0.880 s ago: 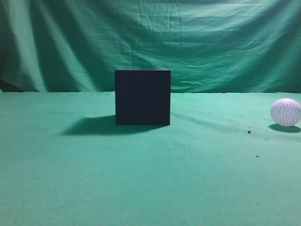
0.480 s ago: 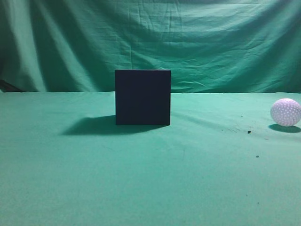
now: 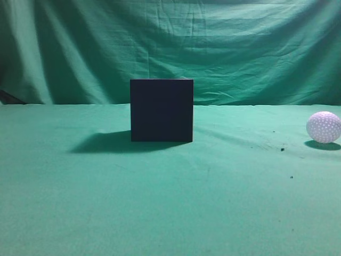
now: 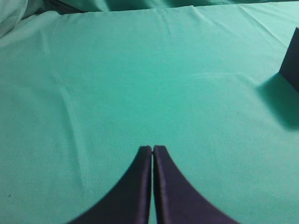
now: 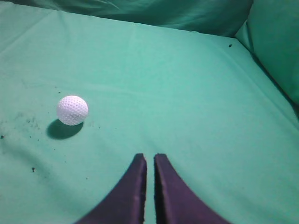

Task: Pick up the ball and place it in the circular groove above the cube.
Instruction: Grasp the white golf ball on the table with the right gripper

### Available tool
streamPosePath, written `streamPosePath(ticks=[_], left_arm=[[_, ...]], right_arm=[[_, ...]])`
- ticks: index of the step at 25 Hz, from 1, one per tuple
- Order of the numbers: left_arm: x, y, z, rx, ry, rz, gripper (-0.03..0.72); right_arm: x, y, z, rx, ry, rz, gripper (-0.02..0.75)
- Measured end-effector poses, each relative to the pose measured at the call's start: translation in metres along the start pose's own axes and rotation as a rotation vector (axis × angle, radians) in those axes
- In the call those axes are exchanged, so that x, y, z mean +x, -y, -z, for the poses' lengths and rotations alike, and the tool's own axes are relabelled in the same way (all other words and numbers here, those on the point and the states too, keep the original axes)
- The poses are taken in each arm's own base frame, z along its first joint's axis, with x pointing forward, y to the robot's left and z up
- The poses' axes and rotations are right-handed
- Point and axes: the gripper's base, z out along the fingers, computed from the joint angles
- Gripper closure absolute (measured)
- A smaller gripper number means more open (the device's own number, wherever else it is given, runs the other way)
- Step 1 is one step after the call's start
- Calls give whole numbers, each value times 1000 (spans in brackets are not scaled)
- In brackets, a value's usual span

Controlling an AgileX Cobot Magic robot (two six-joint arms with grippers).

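ball [image 3: 323, 127] first: it rests on the green cloth [image 3: 170, 202] at the far right of the exterior view, roughly at 3 o'clock from the cube [image 3: 161, 110] and well apart from it. nothing touches it. the cube stands upright near the middle of the cloth, its shadow falling toward 9 o'clock; its top face cannot be seen from this height, so the circular groove is not visible.

in the right wrist view the ball [image 5: 72, 110] lies at about 10 o'clock from the right gripper [image 5: 149, 161], clear of it, with small dark specks on the cloth around it. that gripper's fingers are almost together, only a thin slit between them, and they hold nothing. the left gripper [image 4: 153, 150] is pressed closed with its tips touching, also holding nothing; one edge of the cube [image 4: 292, 58] shows at about 2 o'clock from it.

judging from this, the task has not begun: the step in hand is the approach to the ball. the next move calls for the right arm, being on the ball's side, to spread its fingers wider than the ball, swing toward 10 o'clock, and come down so the fingers stand on either side of it. a round ball on cloth may roll if nudged, so a centred descent matters.
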Motion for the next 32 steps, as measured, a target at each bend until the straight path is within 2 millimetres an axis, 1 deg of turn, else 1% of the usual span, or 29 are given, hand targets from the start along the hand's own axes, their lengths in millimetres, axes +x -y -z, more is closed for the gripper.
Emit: streamPosePath(ticks=[3, 6, 10, 14, 17, 20, 22, 25, 28, 29, 31, 32], left_arm=[[0, 0, 0, 0, 0, 0, 688], [0, 0, 0, 0, 0, 0, 688], [0, 0, 0, 0, 0, 0, 688], [0, 0, 0, 0, 0, 0, 688], [0, 0, 0, 0, 0, 0, 688], [0, 0, 0, 0, 0, 0, 688], [0, 0, 0, 0, 0, 0, 688], [0, 0, 0, 0, 0, 0, 688], [0, 0, 0, 0, 0, 0, 688], [0, 0, 0, 0, 0, 0, 688], [0, 0, 0, 0, 0, 0, 688], [0, 0, 0, 0, 0, 0, 688]], right_arm=[[0, 0, 0, 2, 3, 6, 738], [-5, 0, 0, -2, 60, 6, 738], [-26, -2, 4, -17, 290, 7, 738], [-46, -3, 12, -33, 524, 13, 738], [-52, -4, 16, -41, 610, 9, 738], [-54, -3, 15, -54, 572, -43, 738], [-61, -1, 11, -54, 474, -64, 738], [-79, 4, 3, -46, 283, -121, 738], [-95, 8, -8, -40, 95, -240, 738], [-99, 8, -12, -37, 52, -255, 738], [-108, 9, -18, -34, 19, -254, 738], [-109, 9, -21, -33, 8, -250, 738]])
